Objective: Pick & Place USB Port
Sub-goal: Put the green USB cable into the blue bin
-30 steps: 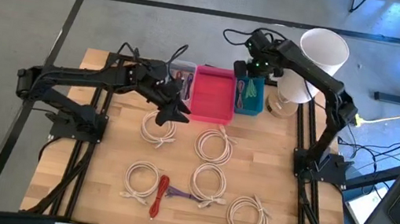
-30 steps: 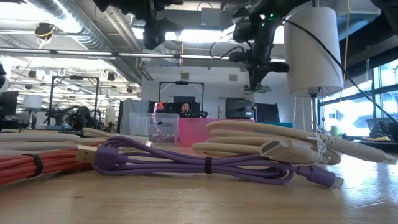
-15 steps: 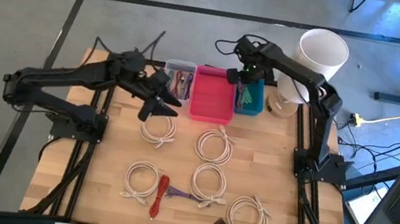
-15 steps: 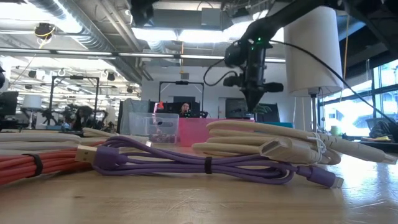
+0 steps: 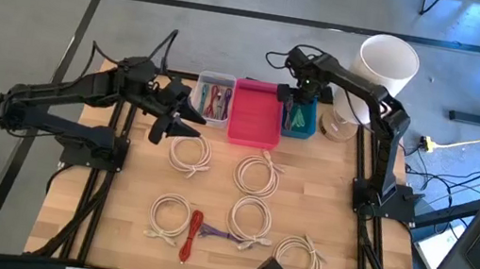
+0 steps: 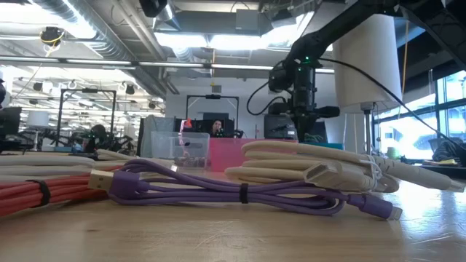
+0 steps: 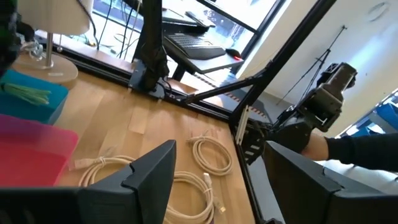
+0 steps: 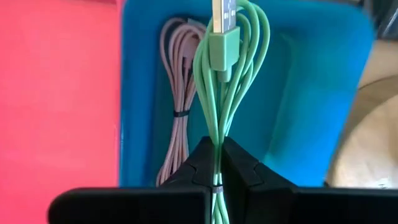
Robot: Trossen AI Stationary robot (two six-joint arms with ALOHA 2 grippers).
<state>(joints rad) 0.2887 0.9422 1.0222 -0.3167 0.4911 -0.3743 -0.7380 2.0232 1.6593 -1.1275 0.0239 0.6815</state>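
Note:
A green USB cable (image 8: pixel 231 81), bundled into a long loop, hangs over the blue bin (image 8: pixel 311 93) with my right gripper (image 8: pixel 217 163) shut on it. From above, that gripper (image 5: pixel 301 98) stands over the blue bin (image 5: pixel 300 123) at the table's far edge. A dull pink cable (image 8: pixel 176 112) lies inside the bin. My left gripper (image 5: pixel 174 129) hovers open and holds nothing, raised near the clear bin (image 5: pixel 215 97), above a white cable coil (image 5: pixel 189 154). My right gripper pinches the green cable's bundled strands (image 8: pixel 217 140) between its two fingers, several strands together. The fingers point down from above. The bundle lies across the fingertips, its green plug (image 8: pixel 222 50) held up above the blue bin's bottom.
A pink bin (image 5: pixel 256 113) sits between the clear and blue bins. Several white cable coils (image 5: pixel 258 173) lie on the wooden table, with a red cable (image 5: pixel 194 234) and a purple cable (image 5: pixel 216 234) near the front. A white lamp (image 5: pixel 387 61) stands at the far right.
My right gripper has sunk toward the blue bin with the green cable held across its fingertips. My left gripper, still open, has risen and drawn back toward the table's left edge, away from the pink bin.

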